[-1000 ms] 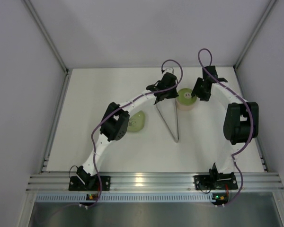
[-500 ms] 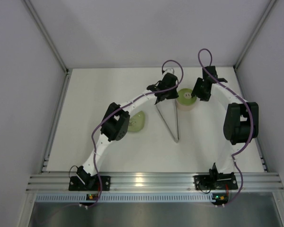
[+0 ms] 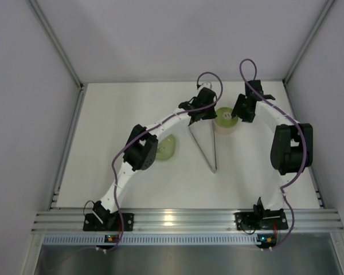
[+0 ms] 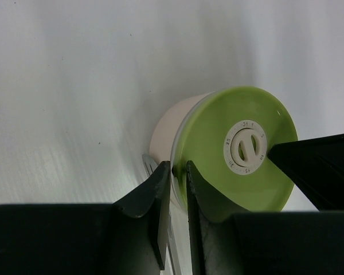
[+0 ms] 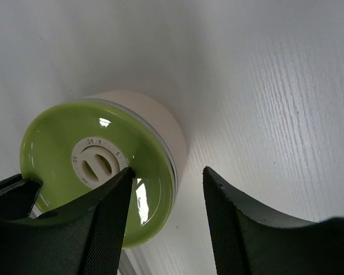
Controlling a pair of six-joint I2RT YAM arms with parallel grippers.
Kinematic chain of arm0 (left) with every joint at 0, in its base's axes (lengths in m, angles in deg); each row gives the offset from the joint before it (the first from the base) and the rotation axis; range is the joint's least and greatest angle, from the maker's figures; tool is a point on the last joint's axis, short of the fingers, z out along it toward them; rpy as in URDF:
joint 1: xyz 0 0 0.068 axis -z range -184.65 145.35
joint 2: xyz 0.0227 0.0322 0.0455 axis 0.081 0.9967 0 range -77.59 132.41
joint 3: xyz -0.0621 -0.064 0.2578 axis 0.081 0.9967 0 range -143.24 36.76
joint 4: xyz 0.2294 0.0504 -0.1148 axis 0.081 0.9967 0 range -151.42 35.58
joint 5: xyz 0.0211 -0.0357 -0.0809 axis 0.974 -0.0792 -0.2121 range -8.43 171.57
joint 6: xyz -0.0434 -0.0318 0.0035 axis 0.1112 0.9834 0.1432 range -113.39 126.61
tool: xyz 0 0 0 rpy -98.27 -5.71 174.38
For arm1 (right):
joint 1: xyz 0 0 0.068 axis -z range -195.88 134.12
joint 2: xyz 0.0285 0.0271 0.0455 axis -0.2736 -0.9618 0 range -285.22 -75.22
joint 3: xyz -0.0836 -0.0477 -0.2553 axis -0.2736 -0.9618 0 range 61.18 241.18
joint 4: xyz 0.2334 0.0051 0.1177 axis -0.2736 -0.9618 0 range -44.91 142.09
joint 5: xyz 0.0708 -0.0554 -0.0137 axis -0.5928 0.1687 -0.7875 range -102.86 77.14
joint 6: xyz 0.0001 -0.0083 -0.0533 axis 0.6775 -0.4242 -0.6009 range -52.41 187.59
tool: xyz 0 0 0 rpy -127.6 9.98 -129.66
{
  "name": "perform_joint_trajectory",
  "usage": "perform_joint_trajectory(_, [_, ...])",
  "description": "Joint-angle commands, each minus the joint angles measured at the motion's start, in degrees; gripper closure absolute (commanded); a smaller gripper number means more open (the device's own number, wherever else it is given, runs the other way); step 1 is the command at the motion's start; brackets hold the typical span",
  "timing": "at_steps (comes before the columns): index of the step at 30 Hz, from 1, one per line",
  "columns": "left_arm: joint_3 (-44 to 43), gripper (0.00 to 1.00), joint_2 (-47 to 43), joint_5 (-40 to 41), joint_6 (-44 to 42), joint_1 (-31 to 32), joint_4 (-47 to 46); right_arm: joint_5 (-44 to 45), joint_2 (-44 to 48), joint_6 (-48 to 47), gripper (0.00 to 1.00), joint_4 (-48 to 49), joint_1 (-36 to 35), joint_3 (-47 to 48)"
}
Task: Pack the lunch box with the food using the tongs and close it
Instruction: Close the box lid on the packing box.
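Note:
The lunch box (image 3: 225,128) stands at the back middle of the table, its green lid (image 3: 223,116) lying flat on top. In the left wrist view my left gripper (image 4: 175,169) is open by a narrow gap, and the rim of the lid (image 4: 241,143) sits in that gap. My right gripper (image 5: 167,171) is open: one finger lies over the lid (image 5: 63,137) near its white centre, the other hangs beyond the box's wall (image 5: 160,123). The tongs (image 3: 204,146) lie on the table in a V just in front of the box. No food shows.
A light green plate (image 3: 167,149) lies left of the tongs, partly under the left arm's elbow. White walls and metal posts enclose the table on three sides. An aluminium rail runs along the near edge by the arm bases.
My left gripper's jaws have parted a little at the lid's rim and its wrist has stayed in place. The right arm, box and tongs have not moved.

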Motion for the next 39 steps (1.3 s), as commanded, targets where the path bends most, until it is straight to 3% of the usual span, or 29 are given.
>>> perform_joint_trajectory(1, [1.81,0.79,6.62,1.1,-2.71,-0.07,12.78,2.71,-4.31,-1.26,0.48,-3.43,-0.65,-1.57])
perform_joint_trajectory(12, [4.44,0.82,7.86,-0.22,-2.18,-0.07,13.22,2.44,-7.21,-1.43,0.48,-2.2,-0.65,-4.65])
perform_joint_trajectory(21, [7.34,0.82,6.01,0.13,-2.27,-0.07,11.9,2.18,-4.06,-0.99,0.48,-1.84,-0.74,-5.36])
perform_joint_trajectory(39, [6.38,0.67,0.48,0.31,-5.25,-0.24,10.41,2.0,5.0,-1.17,0.45,-6.42,-0.65,1.23])
